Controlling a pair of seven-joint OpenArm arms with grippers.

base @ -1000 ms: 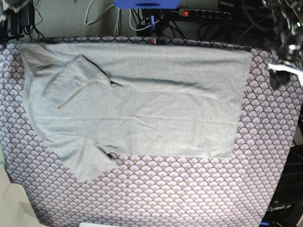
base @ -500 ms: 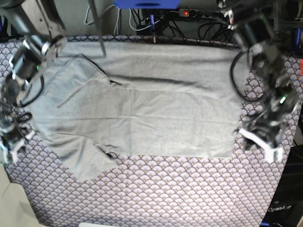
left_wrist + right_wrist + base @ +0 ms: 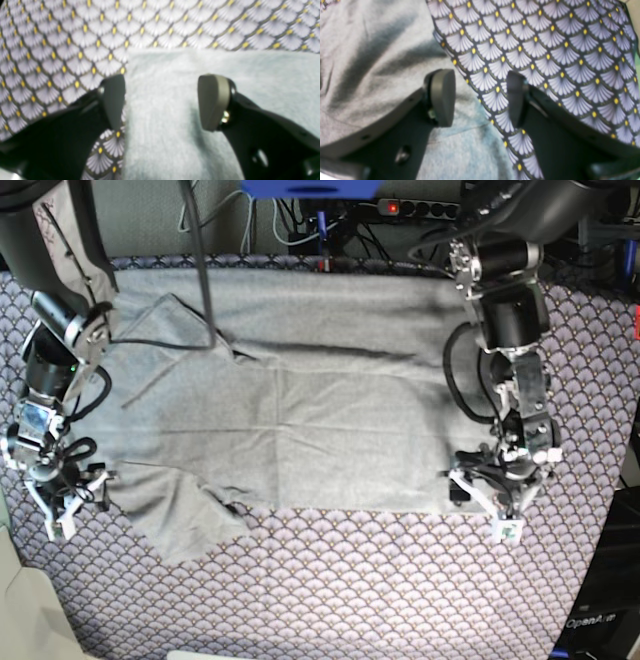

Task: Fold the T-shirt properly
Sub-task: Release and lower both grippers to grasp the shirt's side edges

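In the base view, the patterned cloth point(image 3: 330, 590) covering the desk was seen bare along the lower part of the frame, its purple-grey fan scales running to the near edge. Just above that, at the lower left, the right gripper point(image 3: 62, 498) was lowered to the edge of the T-shirt point(image 3: 320, 400), beside the near sleeve that spread toward the lower left. At the lower right of the frame the left gripper point(image 3: 493, 498) was placed at the near right corner of the garment. In the left wrist view, the left gripper point(image 3: 161, 102) was shown with its jaws apart, one fingertip point(image 3: 113, 100) over the patterned cloth point(image 3: 62, 37) and the other over the grey knit of the T-shirt point(image 3: 262, 72), so that the straight side edge of the garment lay between them; nothing was clamped. In the right wrist view, the right gripper point(image 3: 480, 97) was likewise spread, the edge of the T-shirt point(image 3: 370, 62) passing between its fingers with patterned cloth point(image 3: 557, 50) on the right side of the frame. Farther up in the base view, the T-shirt was laid flat across the middle of the desk, its far sleeve folded onto the body at the upper left. Beyond the far edge, a power strip point(image 3: 430, 210) and cables were seen at the top of the frame.
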